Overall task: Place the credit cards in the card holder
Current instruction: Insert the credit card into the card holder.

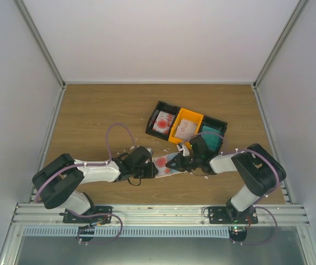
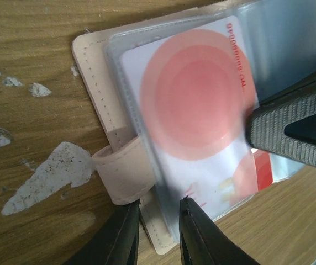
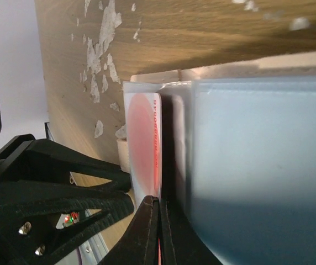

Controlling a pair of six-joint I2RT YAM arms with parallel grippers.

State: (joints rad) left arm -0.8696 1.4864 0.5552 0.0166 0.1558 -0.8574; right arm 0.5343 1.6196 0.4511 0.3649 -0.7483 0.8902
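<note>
The card holder (image 1: 163, 164) is lying open on the table (image 1: 91, 121) near the arms, between both grippers, with a red-marked card (image 2: 191, 94) sitting under its clear sleeve. The left gripper (image 2: 159, 202) is grasping the holder's left edge beside the snap tab (image 2: 126, 174), and the right gripper (image 3: 159, 207) is pressing, clenched, against that card's right edge. Just beyond, the left black bin (image 1: 153, 118) is holding a second red-marked card (image 1: 162, 122), the orange bin (image 1: 191, 115) a pale card (image 1: 187, 128), and the right black bin (image 1: 220, 126) a teal card (image 1: 207, 141).
</note>
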